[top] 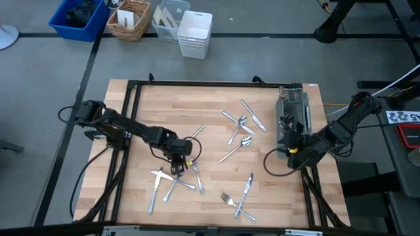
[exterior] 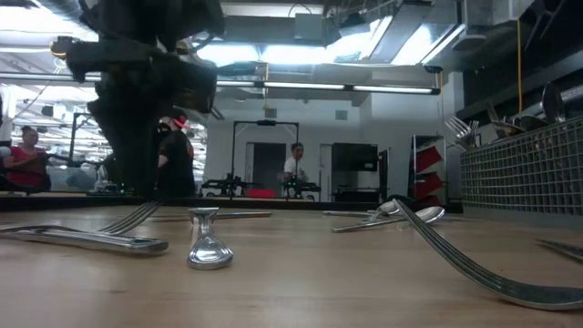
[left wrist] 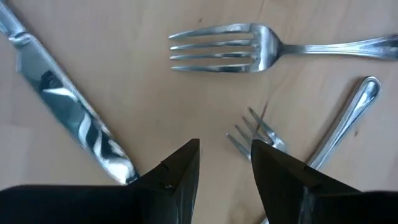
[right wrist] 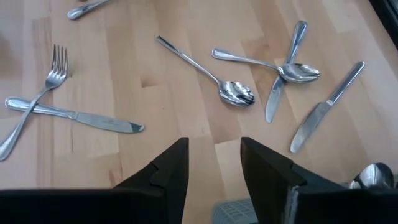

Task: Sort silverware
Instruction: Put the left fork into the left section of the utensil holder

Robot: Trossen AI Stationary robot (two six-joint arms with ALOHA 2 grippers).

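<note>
Silverware lies scattered on the wooden table (top: 216, 170): a crossed pile of forks and knives (top: 174, 180) near left, spoons (top: 239, 128) and a knife (top: 252, 115) in the middle, and a crossed fork and knife (top: 239, 196) near the front. My left gripper (top: 178, 160) hangs open over the pile. In its wrist view, its fingertips (left wrist: 225, 165) are above a small fork's tines (left wrist: 252, 132), between a knife (left wrist: 68, 106) and a larger fork (left wrist: 236, 48). My right gripper (right wrist: 214, 158) stands open beside the wire-mesh caddy (top: 292, 118), holding nothing.
The caddy (exterior: 528, 173) stands at the table's right edge with cutlery in it. Black frame rails (top: 125, 131) run along the table's sides. Beyond the far edge stand a blue bin (top: 79, 16), a wicker basket (top: 130, 19) and a white bin (top: 195, 33). People are in the room behind.
</note>
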